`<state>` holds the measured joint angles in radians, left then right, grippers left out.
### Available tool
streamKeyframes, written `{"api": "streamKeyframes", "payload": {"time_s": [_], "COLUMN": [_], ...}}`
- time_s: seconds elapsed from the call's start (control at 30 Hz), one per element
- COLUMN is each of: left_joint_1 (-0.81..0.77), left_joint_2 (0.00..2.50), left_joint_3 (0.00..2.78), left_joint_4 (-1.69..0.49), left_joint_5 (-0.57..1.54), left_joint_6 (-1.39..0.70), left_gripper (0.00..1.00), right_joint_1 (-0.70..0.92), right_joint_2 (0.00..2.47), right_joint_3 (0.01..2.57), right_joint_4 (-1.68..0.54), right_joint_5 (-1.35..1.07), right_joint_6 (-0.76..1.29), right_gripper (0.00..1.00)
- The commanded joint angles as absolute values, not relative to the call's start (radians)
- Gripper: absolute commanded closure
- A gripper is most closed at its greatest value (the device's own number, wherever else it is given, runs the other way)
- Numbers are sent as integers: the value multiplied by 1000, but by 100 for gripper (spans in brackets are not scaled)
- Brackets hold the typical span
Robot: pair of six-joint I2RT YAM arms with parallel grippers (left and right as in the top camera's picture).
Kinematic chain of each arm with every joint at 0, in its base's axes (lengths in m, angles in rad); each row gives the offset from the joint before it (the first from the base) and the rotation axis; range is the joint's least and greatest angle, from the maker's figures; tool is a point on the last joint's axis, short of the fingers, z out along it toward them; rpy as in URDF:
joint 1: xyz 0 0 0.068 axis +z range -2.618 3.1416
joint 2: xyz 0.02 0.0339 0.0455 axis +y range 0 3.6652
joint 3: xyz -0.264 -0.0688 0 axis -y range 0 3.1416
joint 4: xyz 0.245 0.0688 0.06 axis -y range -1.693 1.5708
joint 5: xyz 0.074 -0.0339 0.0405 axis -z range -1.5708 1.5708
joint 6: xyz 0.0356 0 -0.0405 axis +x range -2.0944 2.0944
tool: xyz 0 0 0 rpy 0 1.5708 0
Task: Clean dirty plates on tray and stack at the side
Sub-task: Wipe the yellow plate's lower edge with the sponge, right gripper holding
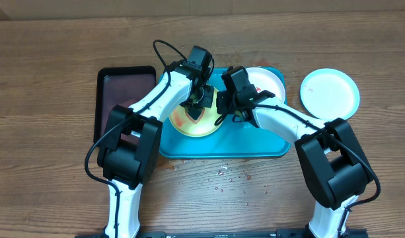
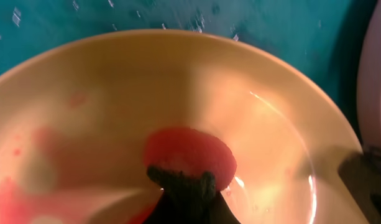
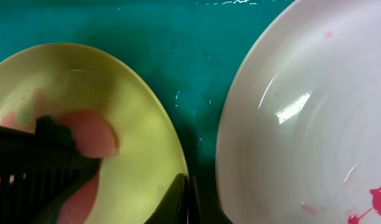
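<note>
Left gripper [image 2: 183,182] clamps a rounded red sponge [image 2: 190,152] onto the pale green round plastic plate [image 1: 185,124] on the turquoise rectangular tray [image 1: 255,142]. Right gripper [image 3: 185,199] at that plate's rim, crowded by the smeared white plate [image 3: 302,124]; it is shut.

Wooden desk [image 1: 43,132]: brown boards, grain running left to right. Lighter tan strip [image 1: 57,6] along far edge.

Black tray [image 1: 99,99]: small, rectangular, rounded corners, dark reddish inside. Lies flat on desk just beside left end of turquoise tray [image 1: 255,144]. Near right corner hidden.

Droplets [image 1: 222,173]: loose scatter on desk near front of that tray, few reddish specks [image 1: 245,177] among them.

Red sponge [image 2: 190,154]: rounded top, wet sheen. Looks pinker from right wrist [image 3: 91,134]. Lower edge hidden.
</note>
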<state>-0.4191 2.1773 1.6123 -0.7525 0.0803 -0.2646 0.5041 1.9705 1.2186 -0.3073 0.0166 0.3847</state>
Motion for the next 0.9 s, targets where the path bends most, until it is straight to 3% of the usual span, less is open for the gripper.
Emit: {"api": "streamKeyframes", "payload": {"time_s": [0.0,0.5,0.87], "left_joint_1": [-411,-413,-404], "left_joint_2": [2201,2201,2204], "left_joint_3": [1594,1594,1591], "left_joint_4": [-736,-833,-822], "left_joint_5": [64,275,-121], "left_joint_6": [-290,-274,-300], "left_gripper": [96,96,96], "right_joint_1": [503,503,503], "right_joint_2": [1961,1961,1961], "right_joint_3": [1231,1231,1231], "right_joint_4": [-294,-293,-294], "right_joint_5": [25,25,25], "right_joint_6": [397,397,397], "right_gripper": [96,96,96]}}
